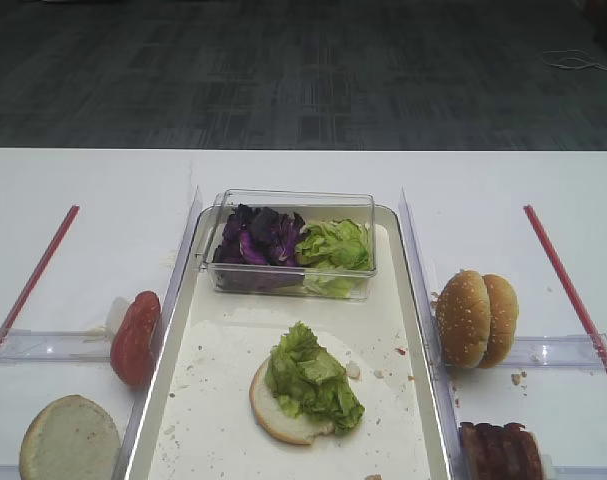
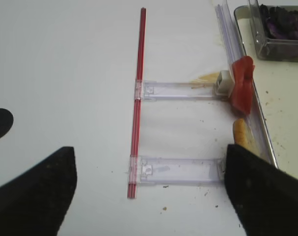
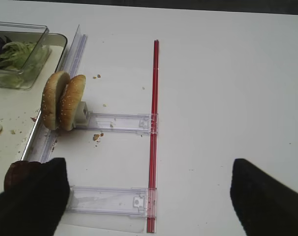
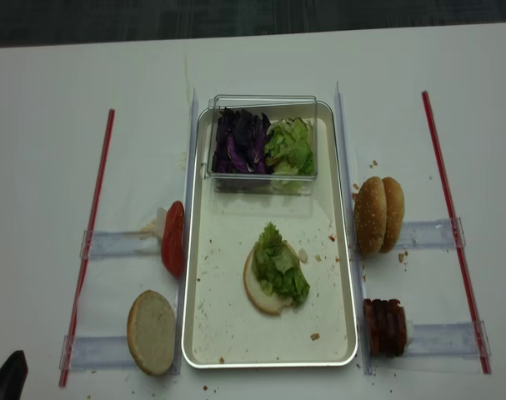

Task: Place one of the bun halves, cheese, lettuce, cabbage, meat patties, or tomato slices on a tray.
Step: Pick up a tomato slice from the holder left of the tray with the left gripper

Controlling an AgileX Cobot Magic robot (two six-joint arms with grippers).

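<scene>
The tray (image 4: 204, 333) is sitting at the middle of the white table (image 4: 52, 100). On it a pale bun half (image 4: 259, 293) is lying cut face up with a piece of lettuce (image 4: 279, 265) resting on top. At the tray's far end a clear plastic box (image 4: 265, 183) is holding the cabbage (image 4: 238, 142) on its left side and more lettuce on its right.

Left of the tray, the tomato slices (image 4: 173, 237) are standing on edge against a clear rail (image 4: 119, 244). Nearer the camera a second pale bun half (image 4: 152, 332) is leaning at the next rail.

Right of the tray, two sesame bun halves (image 4: 376, 214) are standing on edge side by side. The meat patties (image 4: 387, 327) are stacked on edge at the nearer rail.

Left gripper (image 2: 149, 196): its jaws are standing wide apart and holding nothing. In the left wrist view it is hovering over bare table beside the red strip (image 2: 137, 98). The tomato slices are lying ahead and to its right, well apart from it, and the leaning bun half's edge is showing just beside the right finger (image 2: 261, 191).

Right gripper (image 3: 149, 196): its fingers are also spread wide and empty. It is hovering over bare table, with the sesame bun halves ahead to its left, apart from it. A patty edge is peeking out by its left finger (image 3: 36, 196).
</scene>
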